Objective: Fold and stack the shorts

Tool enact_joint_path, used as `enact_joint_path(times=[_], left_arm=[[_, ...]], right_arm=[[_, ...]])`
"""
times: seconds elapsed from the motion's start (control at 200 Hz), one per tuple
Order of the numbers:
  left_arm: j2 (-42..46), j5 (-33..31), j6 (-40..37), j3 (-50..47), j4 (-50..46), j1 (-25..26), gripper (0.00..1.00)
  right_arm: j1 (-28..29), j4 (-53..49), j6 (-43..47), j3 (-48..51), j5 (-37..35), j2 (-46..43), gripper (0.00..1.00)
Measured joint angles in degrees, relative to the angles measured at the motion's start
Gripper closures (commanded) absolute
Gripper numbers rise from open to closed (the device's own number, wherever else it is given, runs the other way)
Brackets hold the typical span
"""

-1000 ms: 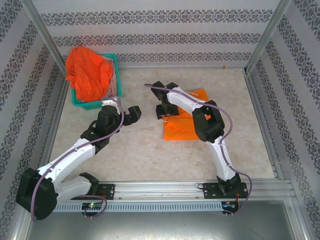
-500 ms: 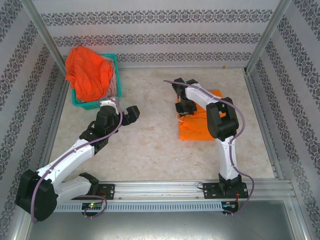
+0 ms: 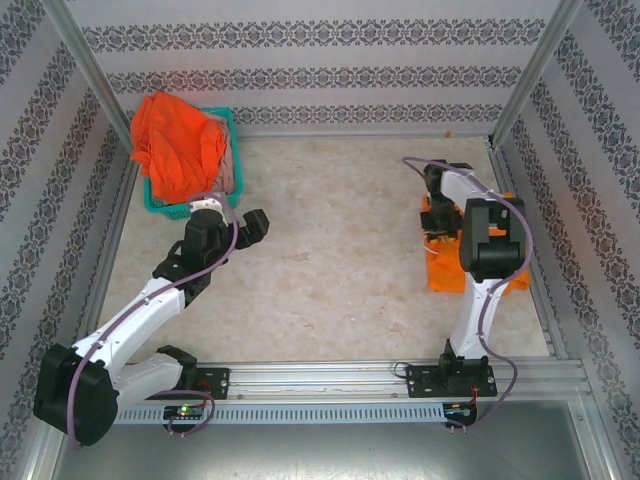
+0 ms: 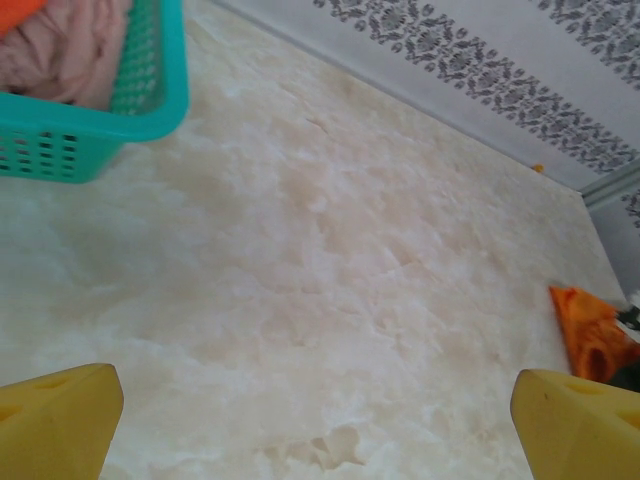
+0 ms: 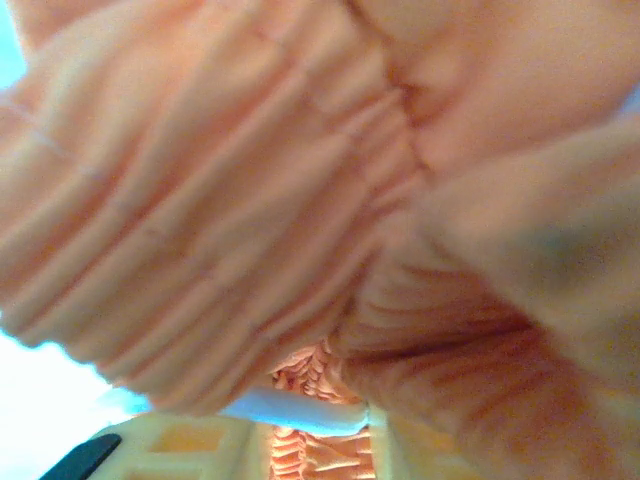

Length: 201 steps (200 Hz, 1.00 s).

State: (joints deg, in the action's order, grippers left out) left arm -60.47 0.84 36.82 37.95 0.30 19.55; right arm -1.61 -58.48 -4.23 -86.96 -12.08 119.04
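**One pair out on the surface, two left in the basket**

The right hand point(image 3: 438, 222), at the right of the frame, is closed on the gathered waistband of the yellow-orange shorts point(image 3: 445, 275). Their cloth and white drawstring point(image 5: 290, 410) press close in its wrist view. The pair lies folded and compact on the surface point(image 3: 340, 280), close to the side rail point(image 3: 537, 310). The left hand point(image 3: 248, 226) hangs wide open and empty left of centre, just below the teal basket point(image 3: 228, 122) at upper left. There the red-orange shorts point(image 3: 175, 145) heap over the dusty pink shorts point(image 3: 233, 178). By my judgement roughly a third is done, with no stack begun. The right arm hides how tidy the fold is.
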Motion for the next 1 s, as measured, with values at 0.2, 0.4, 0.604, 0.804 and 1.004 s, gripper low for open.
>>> enact_joint_path(times=[0.2,0.4,0.604,0.804,1.004], left_arm=[[-0.1,0.5,-2.6,6.2,-5.6,-8.7,0.0],[-7.2,2.2,-5.0,18.5,-8.0,-20.8,0.01],[-22.9,3.4,-7.6,33.1,-11.1,-29.2,0.07],[-35.7,3.8,-10.3,42.7,-16.3,-33.4,0.14],[-48.2,3.0,-14.7,55.3,-23.5,-33.9,0.31]], right_arm=[[-0.7,1.3,1.1,1.6,2.7,-4.1,0.19],[3.6,6.5,-1.6,3.1,15.5,-19.7,0.11],[7.5,17.7,-5.8,9.8,25.0,-36.4,0.03],[8.3,23.5,-8.2,16.4,27.6,-43.3,0.02],[9.3,25.7,-8.6,21.3,27.5,-45.5,0.03]])
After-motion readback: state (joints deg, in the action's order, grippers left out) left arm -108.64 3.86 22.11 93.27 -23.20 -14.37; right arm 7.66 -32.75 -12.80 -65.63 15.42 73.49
